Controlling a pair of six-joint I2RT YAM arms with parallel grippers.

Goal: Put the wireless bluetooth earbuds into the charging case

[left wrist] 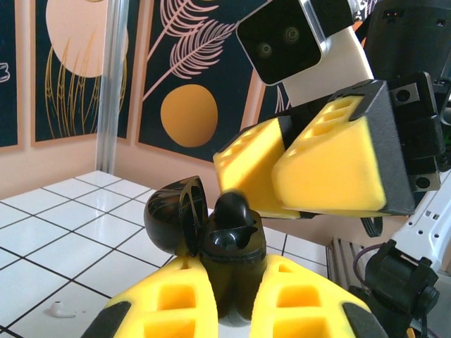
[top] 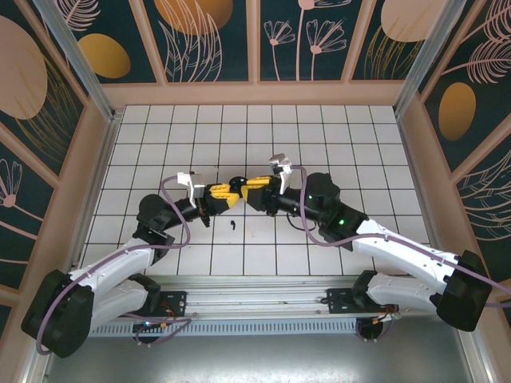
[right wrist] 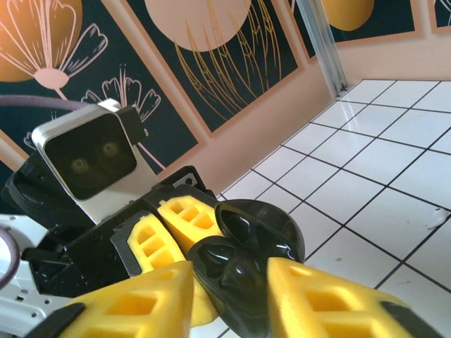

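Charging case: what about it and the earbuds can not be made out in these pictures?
- Left wrist view: the charging case is half hidden inside the left pincer; the black piece on top is blurred, perhaps an earbud.
- Left wrist view: the white smudge on the floor is out of focus.
- Top external view: the dark speck on the floor is too small to name.

It looked like a robotics lab test cell — a boxed-in bay with a white tiled floor (top: 263, 128), flower-printed wall panels (top: 207, 36) and aluminium corner posts (top: 68, 52) — where the left arm (top: 120, 267) and right arm (top: 399, 255) stood bolted to a metal rail (top: 255, 307).
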